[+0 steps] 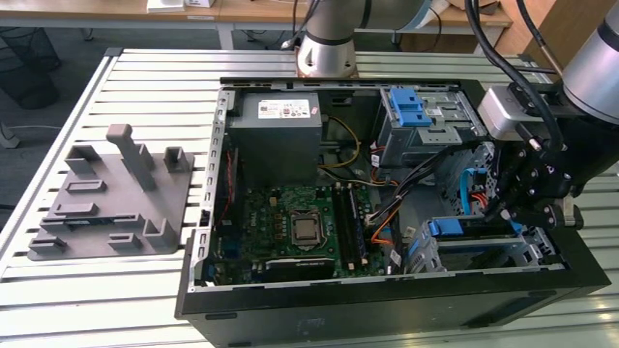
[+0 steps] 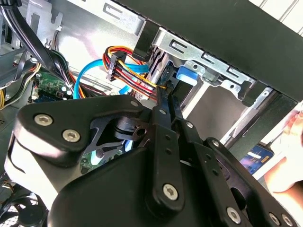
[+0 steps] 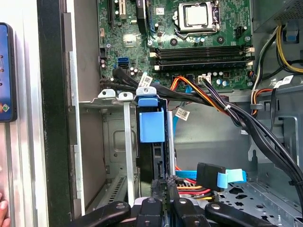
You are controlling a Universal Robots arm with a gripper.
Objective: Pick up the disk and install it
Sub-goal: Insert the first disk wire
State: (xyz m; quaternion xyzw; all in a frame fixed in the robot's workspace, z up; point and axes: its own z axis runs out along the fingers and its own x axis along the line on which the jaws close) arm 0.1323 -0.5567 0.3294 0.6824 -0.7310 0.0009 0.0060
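1. Gripper (image 3: pixel 163 188): in both wrist views the fingers (image 2: pixel 163 113) are pressed together with no visible gap. Tips sit at the rear end of the disk. Cannot tell whether they pinch anything.
2. Disk (image 3: pixel 152 124): stands on edge in the metal drive cage (image 3: pixel 113 137), dark edge facing up, blue pieces at its ends. In the exterior view the cage is in the case corner toward the exterior view's right, directly under the gripper.
3. Just beside the fingertips: a blue flat cable (image 3: pixel 225 178) and a black connector (image 3: pixel 208 172).
4. An orange, red and yellow wire bundle (image 3: pixel 189 87) crosses behind the cage.
5. Beyond that: the motherboard (image 3: pixel 189 35) and its CPU socket (image 3: pixel 196 14).
6. A person's hand (image 2: pixel 284 165) is outside the case wall (image 1: pixel 387 304), near a blue-screened device (image 3: pixel 4 80).
7. Farther off, exterior view: grey power supply (image 1: pixel 280 134), blue latch piece (image 1: pixel 411 109).
8. On the slatted table (image 1: pixel 145 72), close beside the case on the exterior view's left: a grey fixture block (image 1: pixel 106 196).
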